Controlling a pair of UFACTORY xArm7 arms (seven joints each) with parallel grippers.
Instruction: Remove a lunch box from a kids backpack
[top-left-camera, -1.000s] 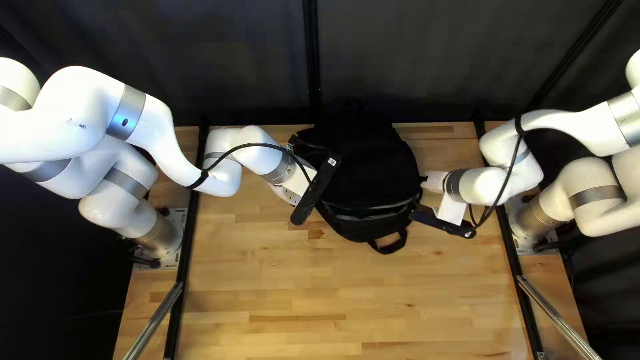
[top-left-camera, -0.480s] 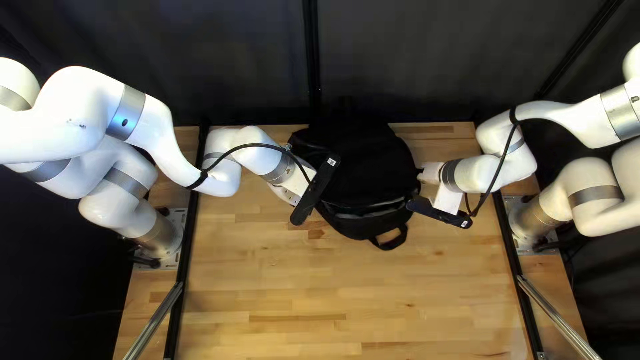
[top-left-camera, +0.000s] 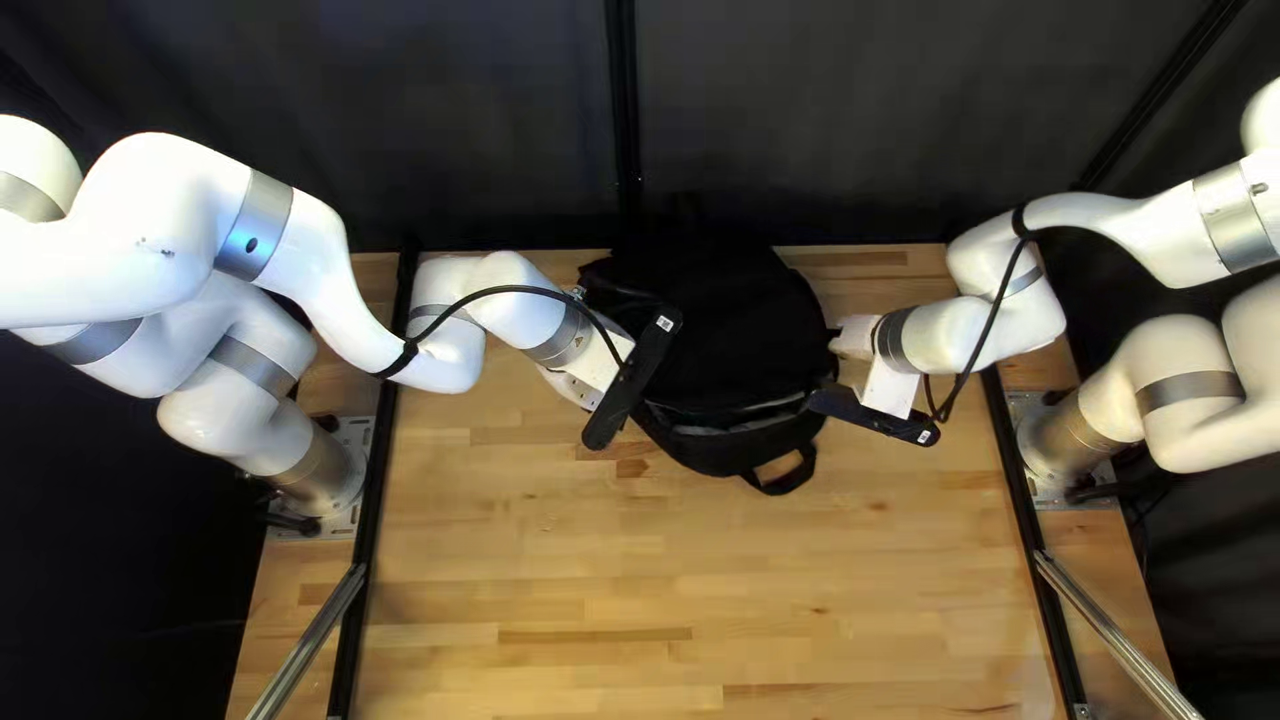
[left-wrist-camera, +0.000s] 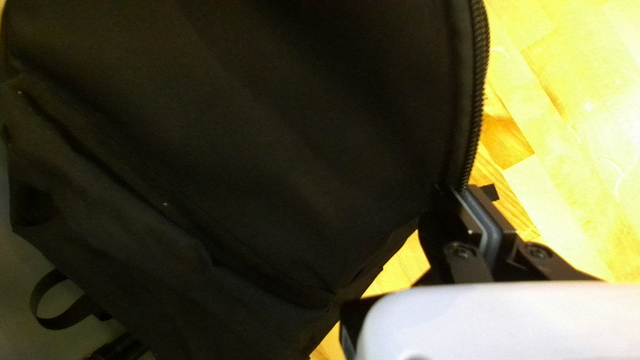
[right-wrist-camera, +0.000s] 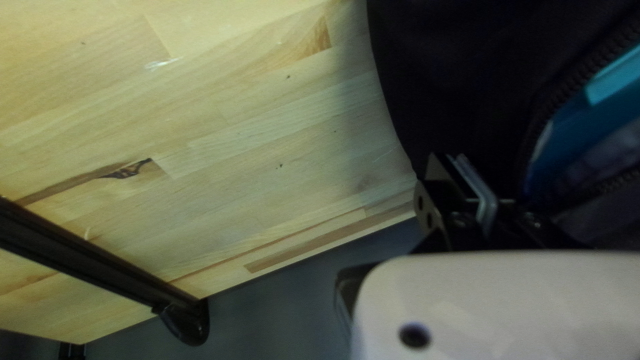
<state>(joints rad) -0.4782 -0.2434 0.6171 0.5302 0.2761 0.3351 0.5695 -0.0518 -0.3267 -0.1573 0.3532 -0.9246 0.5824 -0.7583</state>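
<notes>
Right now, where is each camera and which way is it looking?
Top left view: above the near edge of the table, slanting down at the backpack toward the dark curtain; shows my left arm and right arm.
Left wrist view: on that wrist, looking along my left gripper at the zipper.
Right wrist view: on that wrist, looking along my right gripper at something teal inside the backpack.
Both wrist views share the backpack and table.
</notes>
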